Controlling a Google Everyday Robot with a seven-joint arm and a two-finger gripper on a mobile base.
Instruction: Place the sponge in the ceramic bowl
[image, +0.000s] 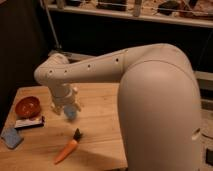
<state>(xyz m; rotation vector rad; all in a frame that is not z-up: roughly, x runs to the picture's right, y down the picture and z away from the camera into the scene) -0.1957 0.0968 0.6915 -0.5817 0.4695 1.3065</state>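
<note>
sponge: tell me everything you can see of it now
The sponge is a small, flat blue-grey pad with rounded corners, soft-looking, lying flat on the wooden table near its edge, at the picture's lower left. Only the table touches it. A black-and-white bar lies close behind it, the ceramic bowl beyond. The gripper hangs over mid-table, away from it, not holding it.

A robotics lab, by the look of it — cluttered metal shelving (131, 15) behind, the robot's gripper (68, 109) hanging over a wooden table (99, 116)
</note>
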